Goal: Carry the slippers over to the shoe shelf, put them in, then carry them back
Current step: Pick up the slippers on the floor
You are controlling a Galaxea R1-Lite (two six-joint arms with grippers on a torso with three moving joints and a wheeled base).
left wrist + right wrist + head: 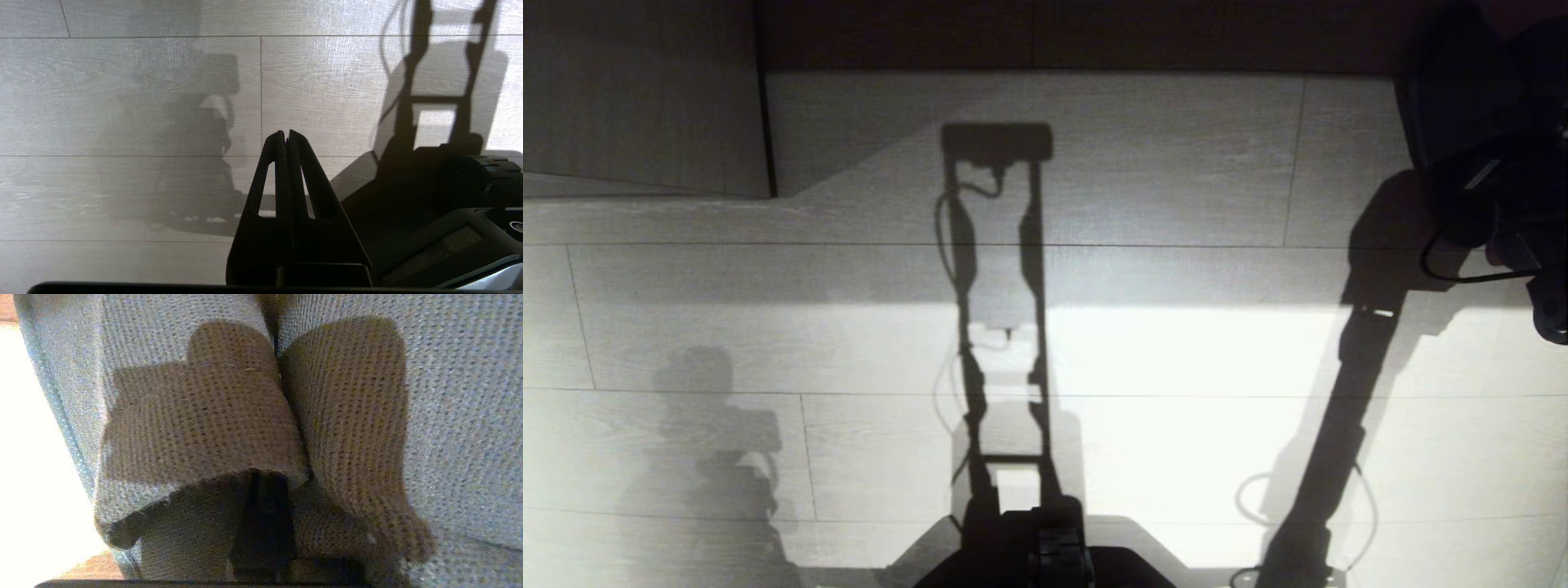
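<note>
- The right claw is pinched tight between the two slippers, gripping the woven grey fabric where their openings meet side by side.
- In the head view they hang as a dark bulk at the upper right, above the pale wood-grain floor.
- The left claw is closed and empty, parked low over the floor.

We seem to be indoors in a furnished room, perhaps a home or hotel room: pale wood-grain floor planks run wide under a hard light, a wood-grain furniture panel stands at one corner, and woven fabric slippers suggest lodging.
</note>
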